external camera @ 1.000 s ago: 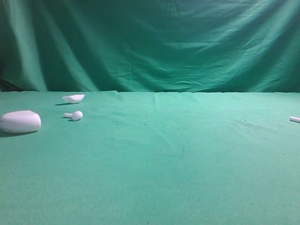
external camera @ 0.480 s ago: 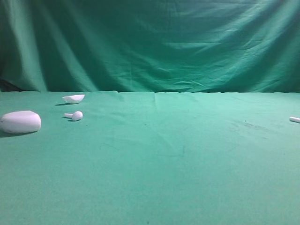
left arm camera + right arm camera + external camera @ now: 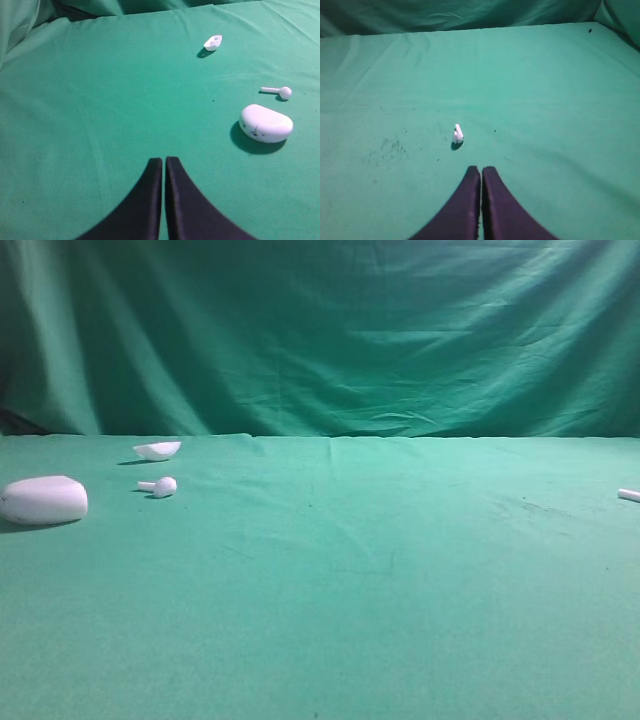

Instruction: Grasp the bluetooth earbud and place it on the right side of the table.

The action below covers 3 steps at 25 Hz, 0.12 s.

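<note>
The bluetooth earbud [image 3: 458, 134], tiny and white with faint dark specks, lies on the green table [image 3: 350, 580] just beyond and slightly left of my right gripper [image 3: 481, 168], which is shut and empty. In the high view the earbud [image 3: 628, 495] lies at the far right edge. My left gripper [image 3: 163, 159] is shut and empty, well short and left of the white oval case [image 3: 266, 123]. Neither gripper shows in the high view.
The oval case [image 3: 43, 500] sits at the far left. The twin white earbud [image 3: 160, 486] with a plain round head lies just right of it, also seen in the left wrist view [image 3: 280, 91]. A small white shell-shaped piece [image 3: 158, 450] lies behind it. A green curtain hangs at the back.
</note>
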### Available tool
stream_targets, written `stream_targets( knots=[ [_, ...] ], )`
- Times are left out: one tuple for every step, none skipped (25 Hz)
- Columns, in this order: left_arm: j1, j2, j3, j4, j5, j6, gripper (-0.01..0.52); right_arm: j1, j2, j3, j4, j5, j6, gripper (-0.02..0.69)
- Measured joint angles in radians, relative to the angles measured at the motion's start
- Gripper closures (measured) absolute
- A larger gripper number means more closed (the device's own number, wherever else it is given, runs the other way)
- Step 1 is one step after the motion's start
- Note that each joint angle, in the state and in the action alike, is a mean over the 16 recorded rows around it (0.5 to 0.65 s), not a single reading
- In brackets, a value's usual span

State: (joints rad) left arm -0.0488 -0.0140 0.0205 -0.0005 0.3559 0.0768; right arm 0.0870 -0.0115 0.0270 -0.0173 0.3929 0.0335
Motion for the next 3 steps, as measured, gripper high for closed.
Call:
stream_targets(
  knots=[
    [0.0,0.0,0.0,0.0,0.0,0.0,0.514,0.0,0.0,0.0,0.0,0.0,0.0,0.665],
    [0.0,0.0,0.0,0.0,0.0,0.0,0.514,0.0,0.0,0.0,0.0,0.0,0.0,0.665],
    [0.0,0.0,0.0,0.0,0.0,0.0,0.514,0.0,0.0,0.0,0.0,0.0,0.001,0.665]
  ],
)
